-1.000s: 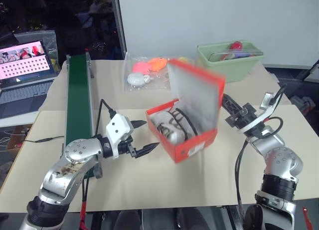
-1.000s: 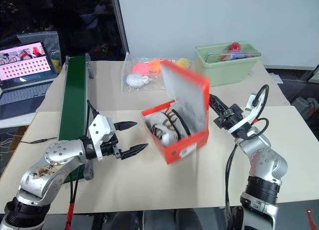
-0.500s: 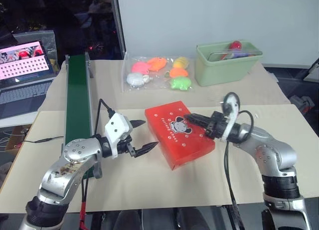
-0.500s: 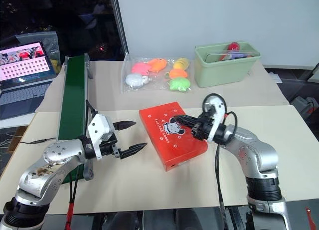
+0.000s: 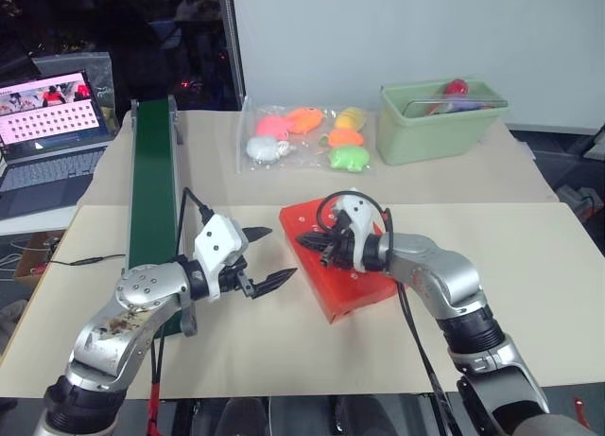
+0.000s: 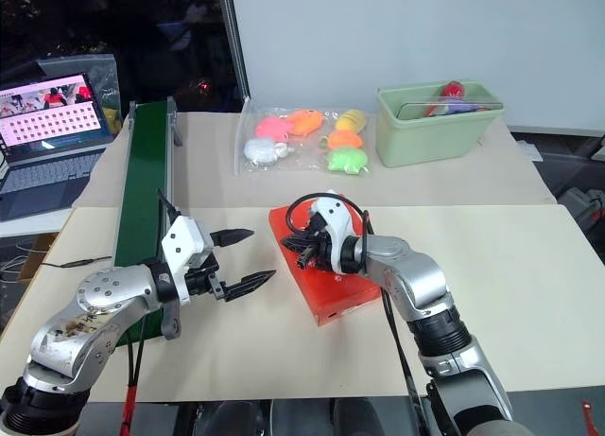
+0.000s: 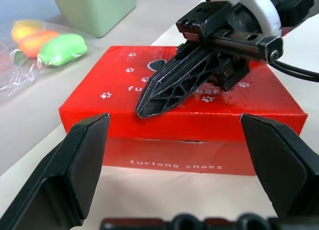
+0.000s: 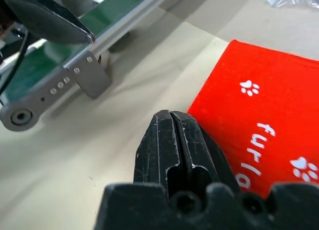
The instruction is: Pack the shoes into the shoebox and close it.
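The orange-red shoebox point(image 5: 352, 289) lies in the middle of the table with its lid down flat. The shoes are hidden inside it. My right gripper point(image 5: 302, 239) is shut with nothing in it. It lies low across the lid, and its tip reaches the box's left edge point(image 7: 149, 108). I cannot tell whether it presses on the lid. In the right wrist view the closed fingertips point(image 8: 172, 121) point past the box corner point(image 8: 259, 115). My left gripper point(image 5: 270, 256) stands open just left of the box, apart from it, with its fingers point(image 7: 75, 165) facing the box side.
A green conveyor belt point(image 5: 151, 181) runs along the left, with a laptop point(image 5: 52, 124) beyond it. A clear bag of coloured toys point(image 5: 302, 138) and a pale green bin point(image 5: 440, 124) stand at the back. Bare table lies to the right of the box.
The lid stood open a second ago with the sneakers showing and now lies shut. My right gripper has swung left and down across the lid. The left gripper has kept still.
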`<control>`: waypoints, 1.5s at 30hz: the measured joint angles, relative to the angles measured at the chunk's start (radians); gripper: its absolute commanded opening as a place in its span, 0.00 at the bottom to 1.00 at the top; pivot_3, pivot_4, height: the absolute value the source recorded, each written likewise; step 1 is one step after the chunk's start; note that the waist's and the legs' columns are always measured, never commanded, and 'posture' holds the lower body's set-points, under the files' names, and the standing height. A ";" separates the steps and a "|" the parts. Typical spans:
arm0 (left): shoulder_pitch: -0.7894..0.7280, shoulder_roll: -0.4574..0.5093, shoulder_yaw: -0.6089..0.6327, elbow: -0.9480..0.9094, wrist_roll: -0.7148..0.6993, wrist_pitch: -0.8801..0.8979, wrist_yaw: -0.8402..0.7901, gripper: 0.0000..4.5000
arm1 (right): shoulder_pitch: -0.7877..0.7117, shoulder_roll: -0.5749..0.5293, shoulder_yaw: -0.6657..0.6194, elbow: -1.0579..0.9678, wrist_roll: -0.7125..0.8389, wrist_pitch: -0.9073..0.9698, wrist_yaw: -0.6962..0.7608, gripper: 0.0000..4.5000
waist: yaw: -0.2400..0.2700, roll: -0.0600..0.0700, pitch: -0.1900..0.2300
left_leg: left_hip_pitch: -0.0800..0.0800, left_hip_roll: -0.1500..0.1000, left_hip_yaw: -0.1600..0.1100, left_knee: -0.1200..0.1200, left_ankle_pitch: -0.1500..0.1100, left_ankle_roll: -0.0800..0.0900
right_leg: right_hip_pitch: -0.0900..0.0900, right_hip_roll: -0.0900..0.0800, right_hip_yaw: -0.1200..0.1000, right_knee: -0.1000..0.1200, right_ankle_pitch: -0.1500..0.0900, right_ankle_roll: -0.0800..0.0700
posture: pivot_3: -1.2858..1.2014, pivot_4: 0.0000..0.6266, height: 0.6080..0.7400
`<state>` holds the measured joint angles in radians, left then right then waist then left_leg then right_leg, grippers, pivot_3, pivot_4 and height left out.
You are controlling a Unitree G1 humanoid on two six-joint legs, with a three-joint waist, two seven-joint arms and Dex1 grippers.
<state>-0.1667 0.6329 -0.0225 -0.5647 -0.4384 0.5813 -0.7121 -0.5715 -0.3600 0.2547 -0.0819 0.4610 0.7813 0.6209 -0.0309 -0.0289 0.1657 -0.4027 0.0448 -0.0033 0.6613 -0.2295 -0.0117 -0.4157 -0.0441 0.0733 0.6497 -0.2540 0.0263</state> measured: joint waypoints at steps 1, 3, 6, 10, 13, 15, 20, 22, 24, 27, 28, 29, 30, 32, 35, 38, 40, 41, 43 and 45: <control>0.001 0.000 0.000 -0.005 0.000 0.002 0.001 1.00 | -0.001 0.001 -0.001 0.013 -0.006 -0.009 0.009 0.02 | 0.000 0.000 0.000 | 0.003 0.000 0.000 0.000 0.000 0.000 | 0.003 0.000 0.000 0.000 0.000 0.000 | 0.52 0.24 0.92; 0.001 0.000 0.001 -0.011 -0.003 0.005 0.003 1.00 | -0.002 0.003 -0.003 0.031 -0.009 -0.012 0.014 0.02 | -0.001 0.000 0.000 | 0.011 0.001 0.000 0.000 0.000 0.000 | 0.012 0.001 0.000 -0.002 -0.001 0.002 | 0.52 0.24 0.92; 0.001 0.000 0.005 -0.012 -0.004 0.008 0.008 1.00 | -0.003 0.015 -0.001 0.035 -0.022 -0.013 0.017 0.02 | -0.005 0.000 0.000 | 0.013 0.001 0.000 0.000 0.000 0.000 | 0.014 0.001 0.000 -0.002 -0.004 0.007 | 0.52 0.24 0.92; 0.001 0.000 0.005 -0.012 -0.005 0.009 0.014 1.00 | -0.003 0.029 0.012 0.028 -0.045 -0.016 0.017 0.02 | -0.011 0.000 0.000 | 0.013 0.001 0.000 -0.001 0.000 0.000 | 0.014 0.001 0.000 -0.002 -0.003 0.005 | 0.52 0.24 0.92; 0.001 0.000 0.005 -0.011 -0.005 0.009 0.016 1.00 | 0.005 0.036 0.030 0.012 -0.067 -0.016 0.009 0.02 | -0.014 0.000 0.000 | 0.013 0.001 0.000 -0.001 0.000 0.000 | 0.014 0.001 0.000 -0.002 -0.002 0.002 | 0.52 0.24 0.92; 0.001 0.000 0.005 -0.011 -0.005 0.009 0.018 1.00 | 0.010 0.042 0.044 -0.002 -0.082 -0.016 0.007 0.02 | -0.014 0.000 -0.001 | 0.013 0.001 0.000 -0.001 0.000 0.000 | 0.014 0.001 0.000 -0.002 -0.002 0.003 | 0.52 0.24 0.92; 0.006 0.000 0.005 -0.012 -0.005 0.010 0.026 1.00 | 0.017 0.050 0.087 -0.019 -0.122 -0.018 0.003 0.02 | -0.013 0.000 -0.002 | 0.013 0.001 0.000 -0.001 0.000 0.000 | 0.014 0.001 0.000 -0.002 -0.002 0.003 | 0.52 0.24 0.92; 0.006 0.000 0.006 -0.012 -0.006 0.010 0.027 1.00 | 0.018 0.057 0.105 -0.018 -0.143 -0.027 -0.003 0.02 | -0.011 -0.001 -0.004 | 0.014 0.001 0.000 -0.001 0.000 0.000 | 0.014 0.001 0.000 -0.002 -0.002 0.003 | 0.52 0.24 0.92; 0.006 0.000 0.006 -0.012 -0.007 0.010 0.027 1.00 | 0.025 0.072 0.111 -0.018 -0.157 -0.030 -0.014 0.02 | -0.012 -0.002 -0.007 | 0.014 0.001 0.000 -0.001 0.000 0.000 | 0.015 0.001 0.000 -0.002 -0.003 0.004 | 0.52 0.24 0.92; 0.004 0.002 0.006 -0.011 -0.013 0.010 0.025 1.00 | 0.027 0.079 0.105 -0.013 -0.165 -0.030 -0.018 0.02 | -0.012 -0.003 -0.009 | 0.017 0.001 0.000 -0.001 0.000 0.000 | 0.017 0.001 0.000 -0.002 -0.005 0.007 | 0.52 0.24 0.92; 0.004 0.003 0.006 -0.011 -0.013 0.010 0.025 1.00 | 0.027 0.080 0.102 -0.010 -0.165 -0.030 -0.018 0.02 | -0.012 -0.004 -0.009 | 0.018 0.001 0.000 -0.001 0.000 0.000 | 0.019 0.001 0.000 -0.002 -0.005 0.007 | 0.52 0.24 0.92; 0.002 0.004 0.006 -0.011 -0.014 0.010 0.025 1.00 | 0.025 0.081 0.092 -0.006 -0.164 -0.030 -0.018 0.02 | -0.012 -0.004 -0.009 | 0.019 0.001 0.000 -0.001 0.000 0.000 | 0.020 0.001 0.000 -0.003 -0.005 0.007 | 0.52 0.24 0.92; -0.002 0.004 0.006 -0.010 -0.014 0.010 0.024 1.00 | 0.019 0.082 0.076 -0.001 -0.163 -0.030 -0.017 0.02 | -0.011 -0.004 -0.009 | 0.020 0.001 0.000 -0.001 0.000 0.000 | 0.020 0.001 0.000 -0.003 -0.005 0.007 | 0.52 0.24 0.92; -0.015 0.005 0.006 -0.008 -0.014 0.010 0.024 1.00 | 0.013 0.086 0.035 0.024 -0.160 -0.030 -0.019 0.02 | -0.011 -0.004 -0.009 | 0.020 0.001 0.000 -0.001 0.000 0.000 | 0.020 0.001 0.000 -0.003 -0.005 0.007 | 0.52 0.24 0.92; -0.023 0.005 0.006 -0.007 -0.014 0.010 0.024 1.00 | 0.000 0.080 -0.052 0.083 -0.144 -0.030 -0.026 0.02 | -0.012 -0.004 -0.009 | 0.019 0.001 0.000 -0.001 0.000 0.000 | 0.020 0.001 0.000 -0.003 -0.005 0.007 | 0.52 0.24 0.92; -0.023 0.004 0.012 -0.001 -0.017 0.011 0.027 1.00 | 0.000 0.080 -0.130 0.111 -0.104 -0.012 -0.025 0.02 | -0.012 -0.004 -0.009 | 0.013 0.001 0.000 -0.002 0.000 0.000 | 0.014 0.001 0.000 -0.003 -0.004 0.004 | 0.52 0.24 0.92; -0.023 0.001 0.031 0.016 -0.018 0.013 0.039 1.00 | 0.000 0.079 -0.210 0.111 -0.048 0.027 -0.027 0.02 | -0.011 -0.004 -0.008 | 0.008 0.001 0.000 -0.002 0.000 0.000 | 0.008 0.001 0.000 -0.002 -0.001 0.000 | 0.52 0.24 0.92; -0.022 0.000 0.040 0.019 -0.019 0.015 0.046 1.00 | 0.000 0.077 -0.241 0.110 -0.030 0.039 -0.029 0.02 | -0.011 -0.004 -0.008 | 0.004 0.001 0.000 -0.002 0.000 0.000 | 0.005 0.001 0.000 -0.002 -0.001 0.000 | 0.52 0.24 0.92; -0.020 -0.017 0.068 0.029 -0.019 0.026 0.079 1.00 | 0.001 0.072 -0.312 0.071 0.039 0.092 -0.033 0.02 | -0.012 -0.004 -0.008 | -0.004 0.001 0.000 -0.002 0.000 0.000 | -0.005 0.000 0.000 -0.001 0.000 0.000 | 0.52 0.24 0.92; -0.014 -0.044 0.097 0.039 -0.016 0.036 0.127 1.00 | 0.001 0.071 -0.375 0.021 0.114 0.138 -0.041 0.02 | -0.012 -0.003 -0.007 | -0.008 0.001 -0.001 -0.001 0.000 0.000 | -0.008 0.001 0.000 0.000 0.000 0.000 | 0.52 0.24 0.92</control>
<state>-0.1810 0.5884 0.0747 -0.5255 -0.4544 0.6173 -0.5849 -0.5710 -0.2889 -0.1205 -0.0607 0.5745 0.9189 0.5804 -0.0433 -0.0322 0.1582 -0.4104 0.0456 -0.0040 0.6598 -0.2296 -0.0116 -0.4236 -0.0436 0.0733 0.6495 -0.2536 0.0260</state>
